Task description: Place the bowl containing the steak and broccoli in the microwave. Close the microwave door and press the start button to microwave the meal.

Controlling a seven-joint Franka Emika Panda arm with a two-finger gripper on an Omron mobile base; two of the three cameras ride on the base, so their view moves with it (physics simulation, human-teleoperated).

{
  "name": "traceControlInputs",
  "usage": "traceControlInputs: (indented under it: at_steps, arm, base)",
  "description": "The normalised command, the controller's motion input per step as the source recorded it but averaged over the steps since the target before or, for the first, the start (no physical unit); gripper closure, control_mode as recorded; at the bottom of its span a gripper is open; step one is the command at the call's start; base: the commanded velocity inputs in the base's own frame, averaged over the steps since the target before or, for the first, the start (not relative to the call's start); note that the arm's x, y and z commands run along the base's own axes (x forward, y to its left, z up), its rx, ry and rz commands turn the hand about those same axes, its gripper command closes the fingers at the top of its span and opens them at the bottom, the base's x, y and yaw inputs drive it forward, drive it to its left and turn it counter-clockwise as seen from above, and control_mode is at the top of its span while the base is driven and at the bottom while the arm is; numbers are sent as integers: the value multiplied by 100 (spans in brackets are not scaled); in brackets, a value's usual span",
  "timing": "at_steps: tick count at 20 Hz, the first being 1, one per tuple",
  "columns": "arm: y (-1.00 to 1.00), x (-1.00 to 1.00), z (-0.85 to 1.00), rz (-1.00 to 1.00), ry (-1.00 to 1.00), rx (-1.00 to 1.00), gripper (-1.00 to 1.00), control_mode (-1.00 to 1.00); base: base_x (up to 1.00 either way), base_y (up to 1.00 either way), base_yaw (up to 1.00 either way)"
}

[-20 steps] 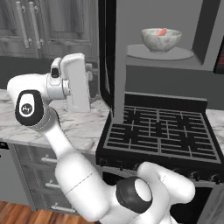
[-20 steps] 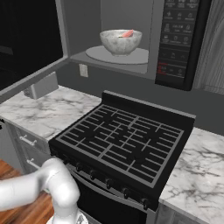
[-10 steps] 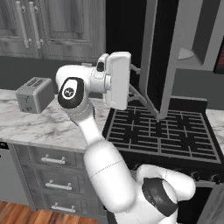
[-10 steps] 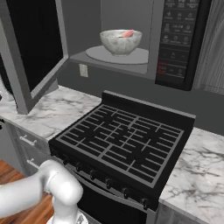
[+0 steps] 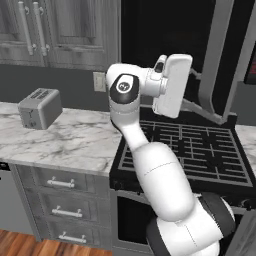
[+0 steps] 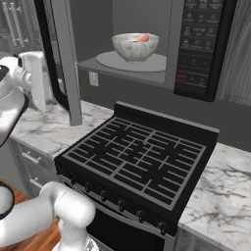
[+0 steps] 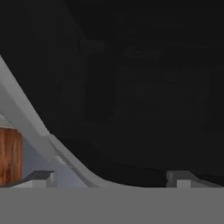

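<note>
**A:** Right base view, and the microwave door (image 6: 63, 73) has swung in! A second ago it stood wide open at nine o'clock; now it's edge-on at ten o'clock, roughly halfway shut.

**B:** And the arm has swept across from the toaster (image 5: 40, 107) side toward the stove (image 6: 142, 157), with the hand right up against the door's back. I'd judge that it's pushing.

**A:** Where's the meal?

**B:** Already inside. The bowl (image 6: 135, 46) sits on the turntable plate (image 6: 132, 62) in the microwave (image 6: 201, 44), at twelve o'clock above the stove, and hasn't budged. The steak (image 6: 143, 37) pokes over its rim at two o'clock. I can't make out the broccoli from here.

**A:** The tool (image 7: 111, 179)?

**B:** Spread wide with nothing between the fingertips (image 7: 43, 177), just dark door glass ahead.

**A:** So placing is done and closing is underway. The start button comes after.

**B:** Head count: one bowl, one steak, one microwave, one door, one stove, and one toaster on the desk (image 5: 65, 140) at nine o'clock. Two fingertips showing.
</note>
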Motion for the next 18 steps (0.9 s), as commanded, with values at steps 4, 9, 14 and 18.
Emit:
traceControlInputs:
  at_steps: [4,9,14,18]
  arm:
    - [-92,47,2,1,2,10,-100,-100]
    - [-63,76,0,16,1,19,-100,-100]
    - [-48,87,0,49,-16,34,-100,-100]
    - [-44,91,0,61,-27,37,-100,-100]
  base:
    - [0,0,0]
    - [0,0,0]
    - [0,0,0]
    - [0,0,0]
